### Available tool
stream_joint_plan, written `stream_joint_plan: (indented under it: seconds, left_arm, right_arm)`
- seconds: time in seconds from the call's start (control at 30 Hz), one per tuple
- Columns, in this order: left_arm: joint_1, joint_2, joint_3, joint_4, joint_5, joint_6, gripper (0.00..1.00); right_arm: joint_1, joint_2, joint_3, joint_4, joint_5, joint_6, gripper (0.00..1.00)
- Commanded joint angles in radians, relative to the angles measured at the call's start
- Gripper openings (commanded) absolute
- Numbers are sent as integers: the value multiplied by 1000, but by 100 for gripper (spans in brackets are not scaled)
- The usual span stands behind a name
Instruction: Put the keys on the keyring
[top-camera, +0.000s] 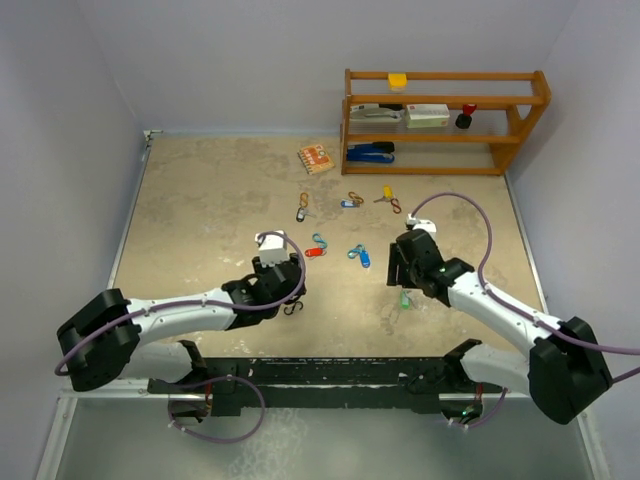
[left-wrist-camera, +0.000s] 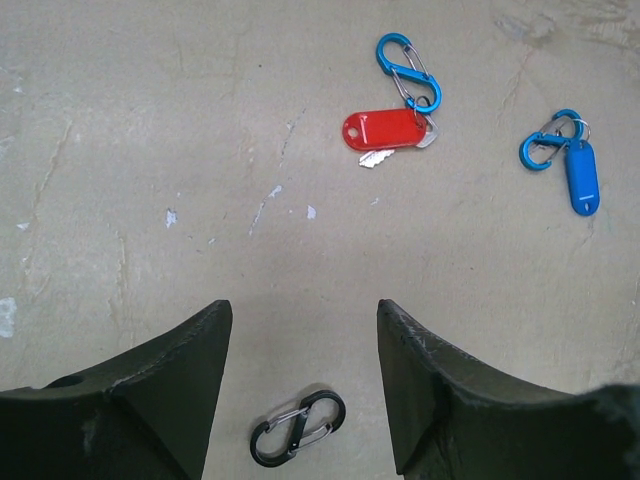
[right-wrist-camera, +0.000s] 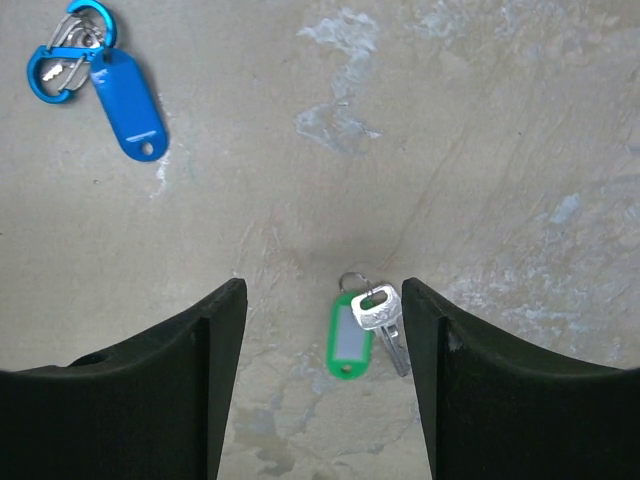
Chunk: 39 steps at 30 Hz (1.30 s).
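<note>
Green key between my open right fingers

My right gripper (right-wrist-camera: 322, 292) stands apart over the green key (right-wrist-camera: 352, 338), which lies on the bench (right-wrist-camera: 450, 150) nearer my right finger, its length crossing my closing line. My left gripper (left-wrist-camera: 302, 312), also apart, hangs over a black clip (left-wrist-camera: 298, 428), well left of that key.

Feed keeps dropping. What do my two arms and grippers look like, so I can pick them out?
The left arm and right arm match: white links, bulky black joints and bases. A purple cable loops along each. The left gripper and right gripper are black, with two broad, wedge-shaped matte fingers.
</note>
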<state>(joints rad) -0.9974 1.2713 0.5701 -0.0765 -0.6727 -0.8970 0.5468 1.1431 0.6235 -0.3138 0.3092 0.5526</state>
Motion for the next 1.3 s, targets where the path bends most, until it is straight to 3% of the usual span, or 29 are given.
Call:
stream_joint_plan:
  seconds: [0.0, 0.23, 0.63, 1.27]
  left_arm:
    - [-20, 5, 0, 29, 20, 22, 57]
    - [-35, 2, -15, 12, 21, 22, 56]
    - [-34, 2, -19, 4, 13, 21, 55]
    - [-35, 16, -15, 1, 7, 19, 55]
  right_arm:
    - [-34, -43, -25, -7, 21, 27, 66]
    - [-106, -57, -58, -2, -27, -7, 62]
    - [-120, -21, -87, 55, -113, -16, 45]
    - [-133, 39, -107, 110, -142, -24, 38]
